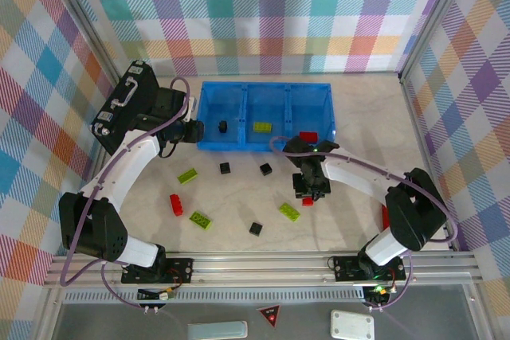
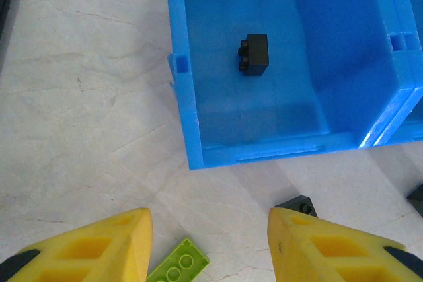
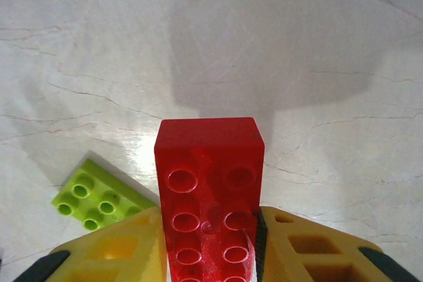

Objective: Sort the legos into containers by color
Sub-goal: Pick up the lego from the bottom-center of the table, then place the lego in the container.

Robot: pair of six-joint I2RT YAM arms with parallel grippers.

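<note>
1. Looking from above, the blue tray (image 1: 263,87) holds one piece in each compartment: a black cube (image 1: 222,126) on the left, a green brick (image 1: 262,127) in the middle, a red brick (image 1: 307,135) on the right. Several loose bricks (image 1: 201,220) lie on the desk (image 1: 231,197), so most of the sorting seems to be left.
2. Left wrist view: the left hand (image 2: 208,229) is released and empty, above the desk just before the tray's left compartment.
3. Right wrist view: the right hand (image 3: 210,229) is clenched on a held red brick (image 3: 210,176). A lime-green brick (image 3: 96,196) lies just beside it on the desk. The held one probably belongs in the right compartment.
</note>
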